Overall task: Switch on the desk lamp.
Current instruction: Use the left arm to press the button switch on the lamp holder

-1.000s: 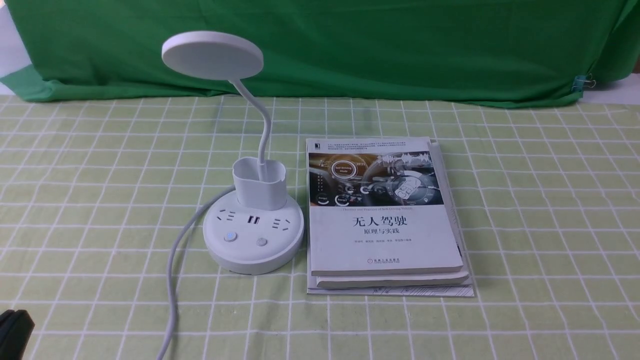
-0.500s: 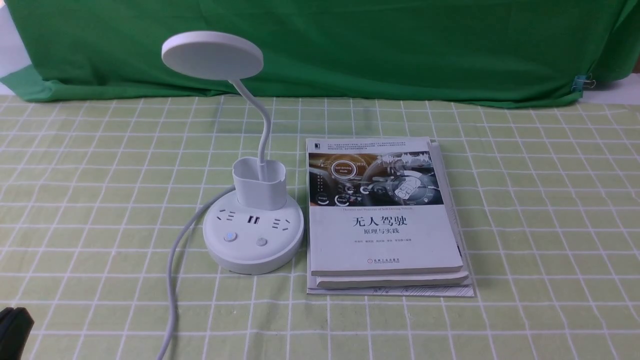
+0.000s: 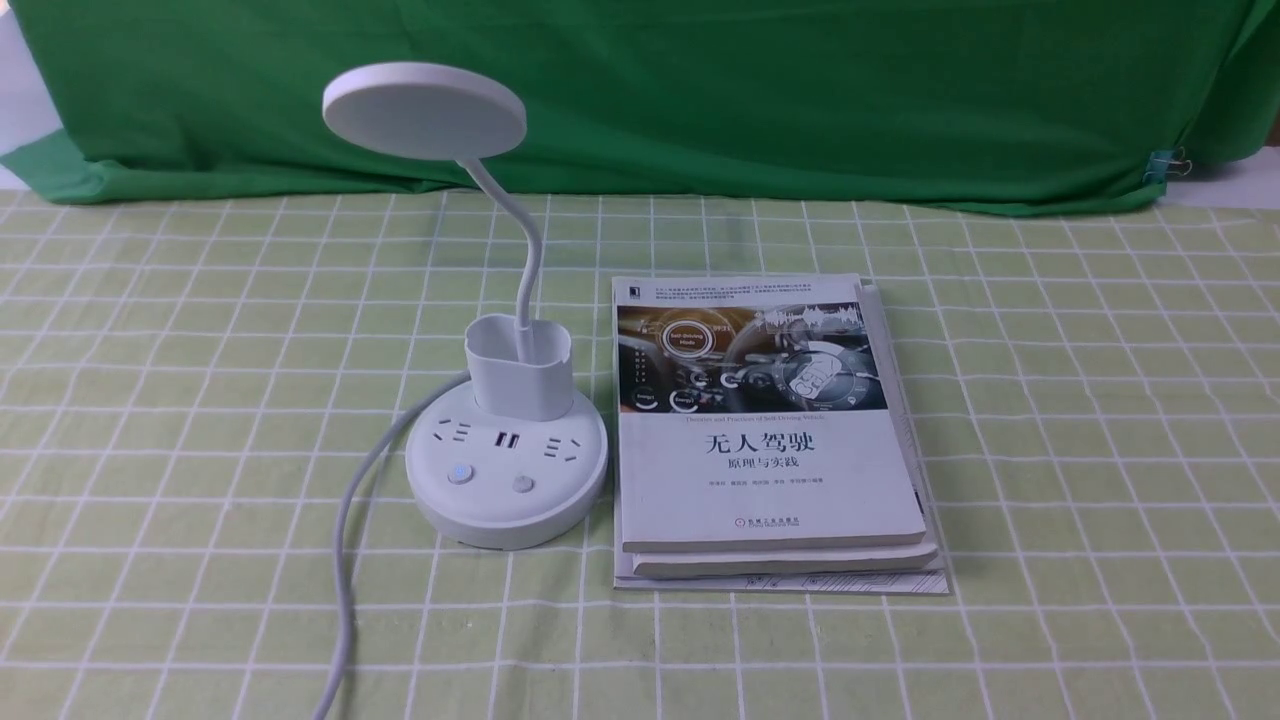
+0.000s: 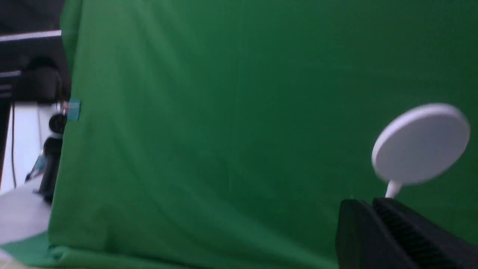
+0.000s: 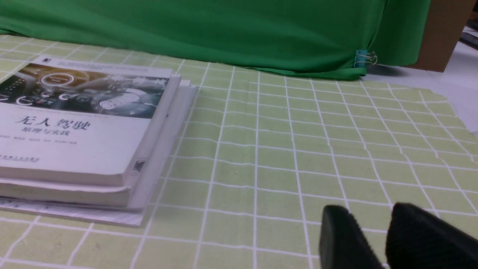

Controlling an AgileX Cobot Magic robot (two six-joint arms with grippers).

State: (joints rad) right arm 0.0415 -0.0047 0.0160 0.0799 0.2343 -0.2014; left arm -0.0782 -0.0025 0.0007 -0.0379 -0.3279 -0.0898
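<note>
In the front view, the desk lamp [image 3: 507,470] stands upright on the checked cloth [image 3: 200,520], its base bearing 2 buttons. The book stack [image 3: 770,480] lies just right of the lamp; the green curtain [image 3: 700,100] hangs behind it. In the left wrist view, the left gripper [image 4: 368,203] is closed on nothing, its fingertips together. In the right wrist view, the right gripper [image 5: 364,209] is parted and holds nothing, right of the lamp.

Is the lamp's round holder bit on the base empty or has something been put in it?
No pens or objects show in the cup-like holder; only the gooseneck rises from it.
</note>
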